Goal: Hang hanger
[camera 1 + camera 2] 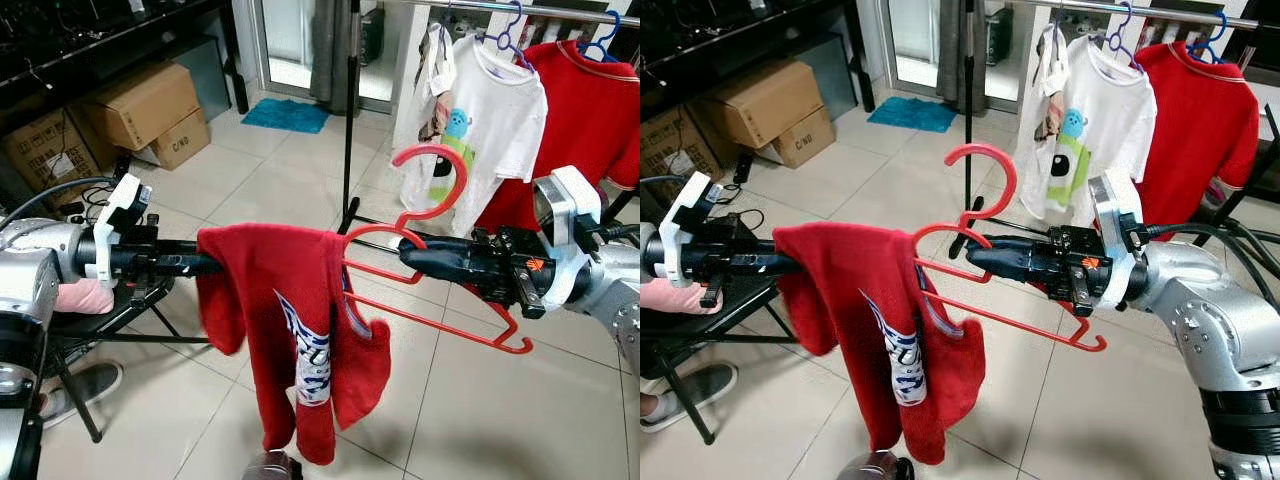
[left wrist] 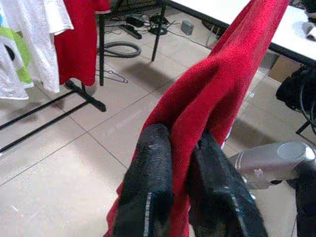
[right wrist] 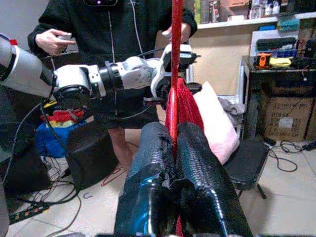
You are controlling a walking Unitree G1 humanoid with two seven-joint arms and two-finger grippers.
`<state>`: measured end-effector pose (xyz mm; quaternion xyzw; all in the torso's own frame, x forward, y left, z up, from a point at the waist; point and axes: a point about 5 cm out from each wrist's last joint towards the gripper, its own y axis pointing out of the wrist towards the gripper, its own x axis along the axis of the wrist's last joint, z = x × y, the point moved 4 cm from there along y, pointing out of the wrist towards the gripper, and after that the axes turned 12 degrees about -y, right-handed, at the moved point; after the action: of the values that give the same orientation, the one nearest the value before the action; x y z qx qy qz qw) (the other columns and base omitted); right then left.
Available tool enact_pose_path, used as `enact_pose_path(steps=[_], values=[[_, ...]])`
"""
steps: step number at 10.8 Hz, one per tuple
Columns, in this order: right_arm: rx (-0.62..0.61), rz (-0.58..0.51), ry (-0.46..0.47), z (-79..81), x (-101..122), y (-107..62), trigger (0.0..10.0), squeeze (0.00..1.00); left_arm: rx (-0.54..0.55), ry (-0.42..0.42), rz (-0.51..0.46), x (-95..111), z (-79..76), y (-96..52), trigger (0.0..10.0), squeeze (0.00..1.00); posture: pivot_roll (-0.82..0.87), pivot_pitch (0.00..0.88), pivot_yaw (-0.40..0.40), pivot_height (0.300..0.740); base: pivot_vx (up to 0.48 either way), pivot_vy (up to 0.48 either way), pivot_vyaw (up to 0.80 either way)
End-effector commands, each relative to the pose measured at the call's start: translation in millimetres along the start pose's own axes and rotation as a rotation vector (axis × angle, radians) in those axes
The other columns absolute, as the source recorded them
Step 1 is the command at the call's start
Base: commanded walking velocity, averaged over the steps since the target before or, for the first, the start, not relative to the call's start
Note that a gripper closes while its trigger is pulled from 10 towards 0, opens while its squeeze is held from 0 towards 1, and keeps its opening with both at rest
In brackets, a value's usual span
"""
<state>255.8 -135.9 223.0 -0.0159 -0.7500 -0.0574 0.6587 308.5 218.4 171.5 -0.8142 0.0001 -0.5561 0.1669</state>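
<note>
Red hanger [image 1: 432, 262] sits pinched in my right gripper [image 1: 412, 253]; beyond its tips my left gripper [image 1: 205, 263] clamps the red shirt [image 1: 290, 330], which hides the hanger's far arm.

I take the clothes rail [image 1: 520, 8] as my landmark. From it hang a white T-shirt [image 1: 490, 125] with a cartoon print and, just beside it, a red shirt [image 1: 590, 120]. Beyond the rail's black upright lies a teal mat [image 1: 287, 114] on the tiled floor. Well away from the rail, cardboard boxes [image 1: 140, 105] sit under a dark bench. Across from the rail I see a person in black [image 3: 113, 29], a pink cushion [image 3: 217, 123] on a black chair beside them.
</note>
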Motion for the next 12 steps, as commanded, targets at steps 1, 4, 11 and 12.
enact_pose_path(steps=[1, 4, 11, 12], values=[[0.034, -0.007, -0.032, 2.1, 9, 2.1, 10.0, 0.0, -0.018, 0.018, 0.009, 7, -3.2, 1.0, 0.0, 0.0, 0.0, 0.0, 0.067, 0.74, 0.0, 0.0, 0.0], [0.025, -0.007, -0.029, 3.4, 7, 2.9, 10.0, 0.0, -0.029, 0.004, 0.009, 4, -6.7, -1.5, 0.0, 0.0, 0.0, 0.0, 0.083, 0.74, 0.0, 0.0, 0.0], [-0.015, -0.016, -0.037, -0.8, 5, 1.7, 10.0, 0.0, 0.046, 0.0, -0.065, 7, -11.3, -16.0, 0.0, 0.0, 0.01, 0.0, 0.087, 0.74, 0.0, 0.0, 0.0], [-0.019, -0.017, -0.037, -0.7, 5, 1.4, 10.0, 0.0, 0.075, 0.002, -0.08, 9, -11.4, -22.5, 0.0, 0.0, 0.02, 0.0, 0.085, 0.74, 0.0, 0.0, 0.0]])
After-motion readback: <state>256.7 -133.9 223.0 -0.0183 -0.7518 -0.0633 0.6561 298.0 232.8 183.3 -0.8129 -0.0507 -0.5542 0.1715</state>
